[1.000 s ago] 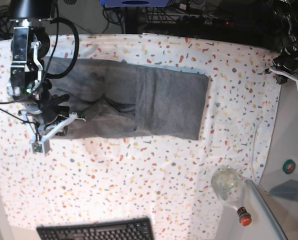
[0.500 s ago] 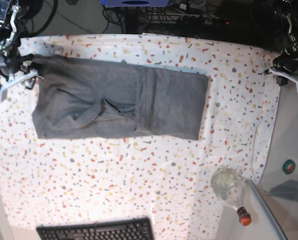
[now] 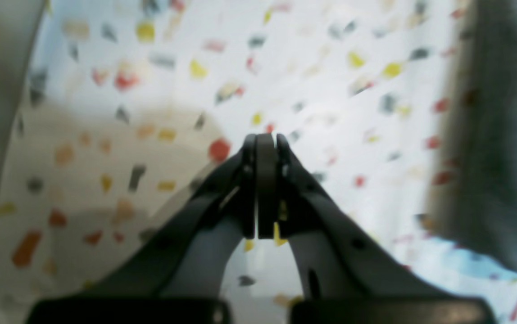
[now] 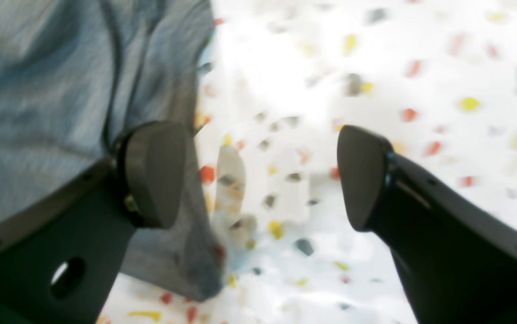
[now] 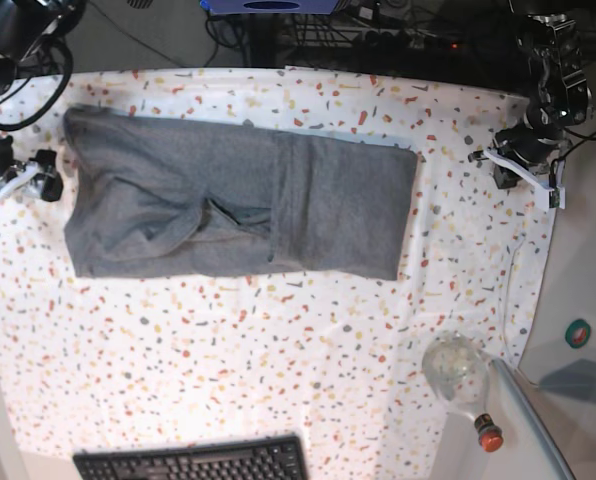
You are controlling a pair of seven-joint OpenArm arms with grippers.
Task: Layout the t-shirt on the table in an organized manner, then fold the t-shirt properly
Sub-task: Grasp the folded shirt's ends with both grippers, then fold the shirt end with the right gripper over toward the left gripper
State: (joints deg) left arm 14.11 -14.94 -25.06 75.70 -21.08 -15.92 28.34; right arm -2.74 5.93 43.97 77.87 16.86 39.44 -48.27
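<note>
- Right gripper (image 4: pixel 258 180): jaws spread, empty, beside the t-shirt (image 5: pixel 228 205) edge.
- Left gripper (image 3: pixel 265 186): pressed together, holding nothing, off the shirt's far end.
- T-shirt lies part-folded on the table (image 5: pixel 278 350); its rumpled middle could get creased in by the next fold.

One t-shirt (image 5: pixel 238 205), one bottle (image 5: pixel 463 380), one keyboard (image 5: pixel 193 460), two tools.

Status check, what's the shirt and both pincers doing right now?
Left pincer shut, empty. Right pincer open, empty, beside shirt edge. Shirt flat on table, partly folded, creased mid-left. Nothing in the way.
</note>
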